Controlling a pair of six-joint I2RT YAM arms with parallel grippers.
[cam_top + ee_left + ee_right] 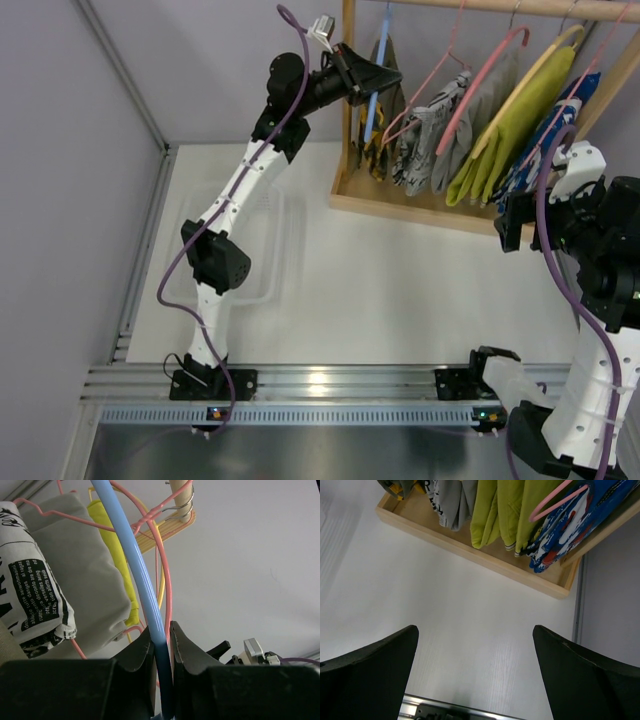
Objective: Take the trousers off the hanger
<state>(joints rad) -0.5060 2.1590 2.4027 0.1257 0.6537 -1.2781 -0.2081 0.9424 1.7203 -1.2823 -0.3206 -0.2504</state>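
The light blue hanger [375, 108] hangs at the left end of the wooden rail, with the olive and brown camouflage trousers [387, 125] with yellow patches draped on it. My left gripper [372, 82] reaches up to it and is shut on the hanger. In the left wrist view the blue hanger bar [134, 565] runs down between the two black fingers [142, 652], pinched at the gripper [161, 636]. My right gripper [513, 222] hovers high at the right, open and empty [475, 631] over the white table. A corner of the trousers [400, 486] shows in the right wrist view.
A wooden rack with a tray base [420, 205] holds pink hangers [480, 85], a black-and-white printed garment [420, 140], a grey one, a lime-green garment [510, 130] and a blue patterned one [570, 525]. A clear plastic bin [265, 250] lies by the left arm.
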